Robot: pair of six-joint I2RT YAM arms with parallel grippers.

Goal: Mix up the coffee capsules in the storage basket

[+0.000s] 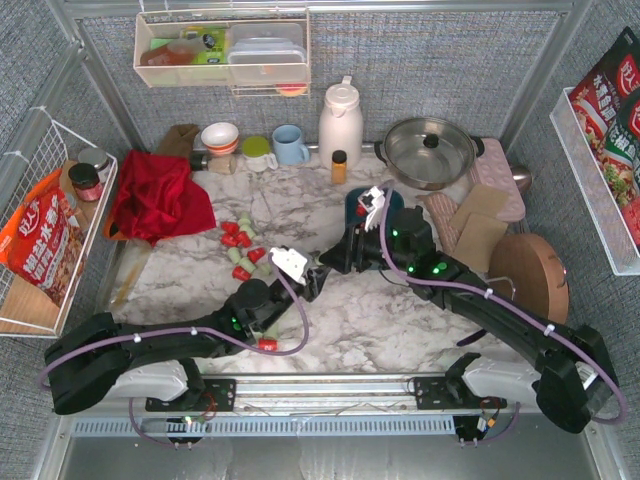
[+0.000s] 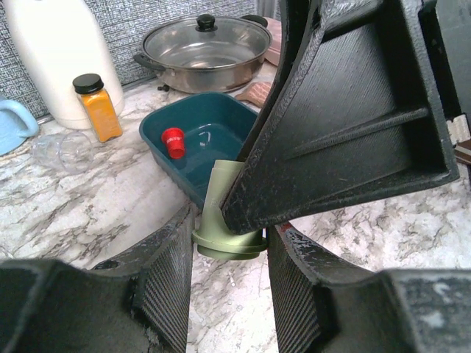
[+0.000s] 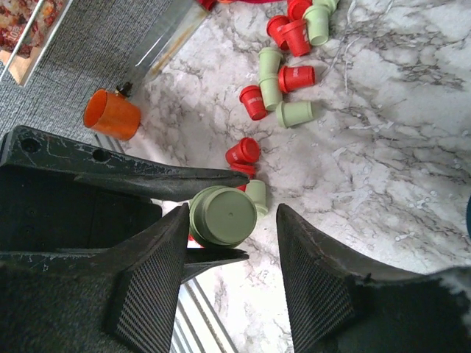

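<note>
Ribbed pads (image 2: pixel 165 287) of the left claw (image 2: pixel 229 234) fill the foreground of its wrist view, closed on a mint green capsule (image 2: pixel 227 213) held just short of the storage basket (image 2: pixel 221 110). From the right wrist the same capsule shows end-on inside the right claw (image 3: pixel 234 213), whose jaws stand apart around it with a gap on one side, so that claw grips nothing. I judge this to be a handover on the way to filling the basket. The next move calls for the right claw to close squarely on the capsule's body before the left lets go, then to carry it over the basket's rim. The basket, dark teal with solid walls, sits on the marble desk (image 1: pixel 380 320) and holds one red capsule (image 2: pixel 174 142). Most of the coffee capsules (image 1: pixel 243 250), red and mint, lie scattered well to the left of the basket in the top view, so I judge the mixing barely begun.
</note>
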